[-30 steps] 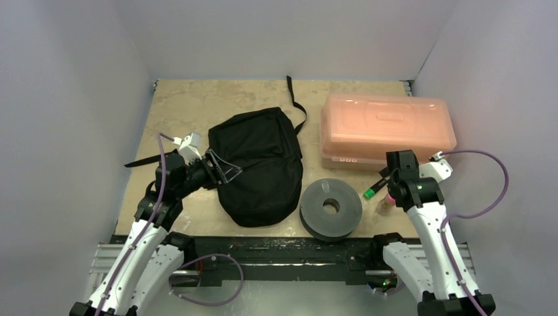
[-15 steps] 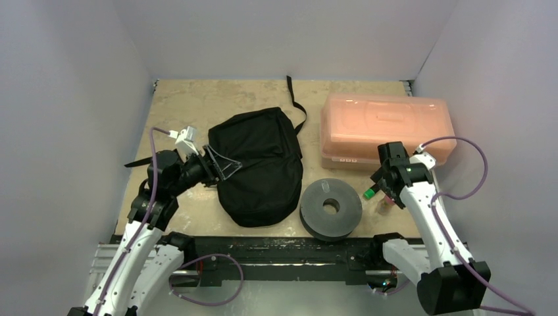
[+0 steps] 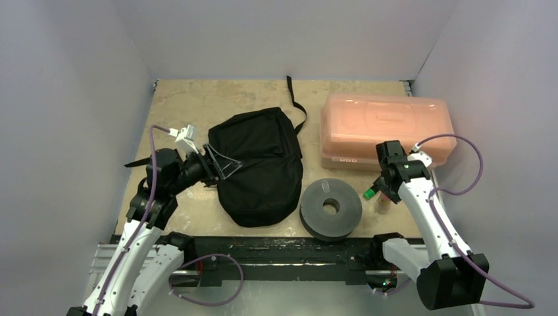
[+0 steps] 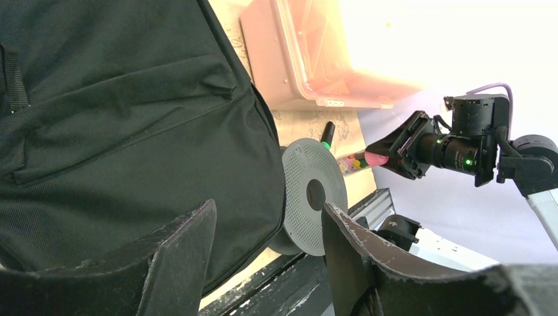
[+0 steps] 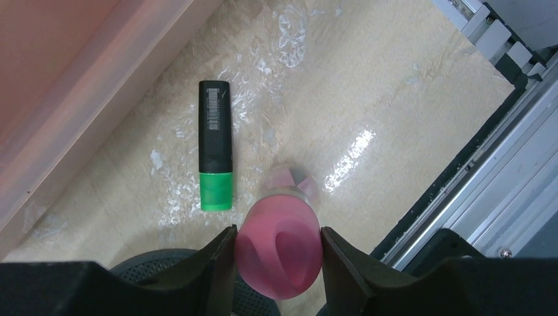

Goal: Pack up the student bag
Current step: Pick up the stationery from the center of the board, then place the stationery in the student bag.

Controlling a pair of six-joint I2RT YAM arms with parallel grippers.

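The student bag [image 3: 260,164] is a floppy black backpack lying flat at the table's middle, with its straps trailing to the back and left. My left gripper [image 3: 226,167] hovers open over the bag's left edge; in the left wrist view its fingers [image 4: 177,257] have nothing between them, and the bag [image 4: 118,118] fills the left half of the view beyond. My right gripper [image 5: 275,253] is shut on a pink-capped tube [image 5: 279,257], both pads touching the cap. The tube [image 3: 381,207] stands upright near the table's front right. A green-capped black highlighter [image 5: 215,155] lies just beside it.
A dark grey spool [image 3: 331,207] lies flat between the bag and the right arm. A translucent orange lidded box [image 3: 387,128] stands at the back right, close behind the highlighter. The black rail [image 5: 460,164] marks the table's near edge.
My right gripper swung in over the pink-capped tube and its jaws closed onto the cap. The left arm lifted its wrist slightly and stayed open at the bag's edge.
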